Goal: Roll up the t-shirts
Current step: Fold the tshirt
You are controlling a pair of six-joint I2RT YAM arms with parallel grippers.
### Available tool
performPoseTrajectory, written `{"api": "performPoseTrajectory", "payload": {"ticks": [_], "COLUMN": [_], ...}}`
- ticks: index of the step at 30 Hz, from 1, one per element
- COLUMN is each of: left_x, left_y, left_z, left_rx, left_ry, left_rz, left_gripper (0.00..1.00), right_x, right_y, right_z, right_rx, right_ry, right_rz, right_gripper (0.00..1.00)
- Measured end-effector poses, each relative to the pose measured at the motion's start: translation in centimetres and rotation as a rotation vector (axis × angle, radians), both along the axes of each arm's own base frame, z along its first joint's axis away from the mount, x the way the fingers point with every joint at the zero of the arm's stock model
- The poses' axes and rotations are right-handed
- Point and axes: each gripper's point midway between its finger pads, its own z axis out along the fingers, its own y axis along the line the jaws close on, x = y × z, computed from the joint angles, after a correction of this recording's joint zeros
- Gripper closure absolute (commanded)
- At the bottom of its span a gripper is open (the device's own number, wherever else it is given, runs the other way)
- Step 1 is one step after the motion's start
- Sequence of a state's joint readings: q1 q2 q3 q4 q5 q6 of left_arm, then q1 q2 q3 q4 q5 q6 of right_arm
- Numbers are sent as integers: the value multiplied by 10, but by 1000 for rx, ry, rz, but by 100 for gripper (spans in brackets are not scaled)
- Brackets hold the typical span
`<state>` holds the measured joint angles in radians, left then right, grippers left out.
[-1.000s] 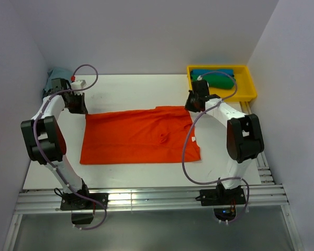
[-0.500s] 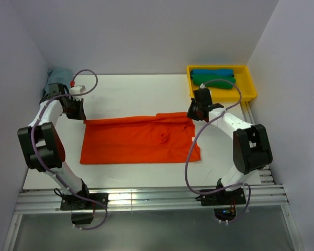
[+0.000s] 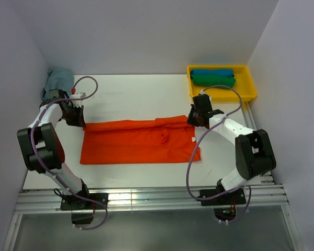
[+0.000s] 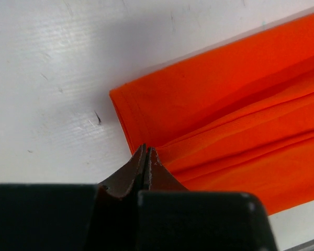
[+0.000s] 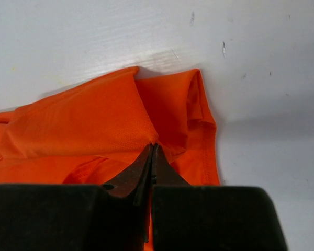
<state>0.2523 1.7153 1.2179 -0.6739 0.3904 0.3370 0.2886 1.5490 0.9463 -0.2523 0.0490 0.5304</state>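
Finds the shirt [image 3: 138, 142] spread on the surface [image 3: 136, 94], long axis running left to right between the two arms, far strip doubled over toward the near edge as a first turn. Pinches the far-left corner in the left tool [image 3: 77, 118], clenched hard on the orange hem, tips meeting where the folded layers stack up beside the bare surface. Pinches the far-right corner in the right tool [image 3: 196, 120], equally clenched, tips buried in the fold just inside the side hem. Looks like more than one layer caught on each side, though hard to count from the wrist views. Puts all the unrolled cloth on the near side of both tools, toward the bases, so calls for a pull straight across the short axis, not along the long one. Leaves neither arm nearer: one corner each, well apart, at about the same depth, so needs both ends carried together or risks a skewed roll. Shows a blue roll [image 3: 212, 72] and a green roll [image 3: 214, 80] lying side by side in the bin [image 3: 251, 86] at the far right, well apart from the work.
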Motion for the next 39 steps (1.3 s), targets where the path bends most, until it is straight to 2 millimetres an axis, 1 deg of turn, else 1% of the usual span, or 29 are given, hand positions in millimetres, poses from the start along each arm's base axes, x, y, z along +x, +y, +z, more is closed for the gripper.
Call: {"api": "performPoseTrajectory", "payload": {"ticks": [6,8,10,12,19,23,25,32,34,35,36,37,39], "left_x": [-16,-22,-23,-23,-24,-28,-31,-40,-43,-45,-47,-49,-53], "left_y": [-3,-3,-2,-1,0,0,-1,-2,-3,-3,-4,-4,-5], "left_z": [-10,-10,-8,-6,-5,-8,-10,-16,-19,-21,-22,-24,-27], "left_rx": [2,6,9,11,11,12,12,13,13,11,10,10,7], "left_ry": [33,37,33,27,30,40,47,76,84,91,96,101,113], "left_rz": [-13,-11,-10,-8,-7,-14,-18,-31,-38,-40,-42,-44,-46], "left_gripper": [100,100,100,100,100,100,100,100,100,99,97,92,89], "right_x": [-8,-10,-11,-11,-10,-11,-16,-41,-45,-48,-49,-49,-49], "right_y": [-6,-6,-7,-7,-9,-10,-11,-16,-17,-17,-16,-16,-14], "right_z": [-11,-12,-12,-10,10,12,8,-19,-25,-27,-28,-28,-28], "right_rx": [-20,-20,-20,-18,-11,-11,-14,-25,-27,-27,-27,-25,-22], "right_ry": [25,29,31,24,-25,-32,-23,50,64,70,75,75,74], "right_rz": [-15,-18,-19,-23,-31,-32,-32,-40,-40,-41,-41,-41,-40], "right_gripper": [100,100,100,100,100,100,100,100,100,99,96,92,87]}}
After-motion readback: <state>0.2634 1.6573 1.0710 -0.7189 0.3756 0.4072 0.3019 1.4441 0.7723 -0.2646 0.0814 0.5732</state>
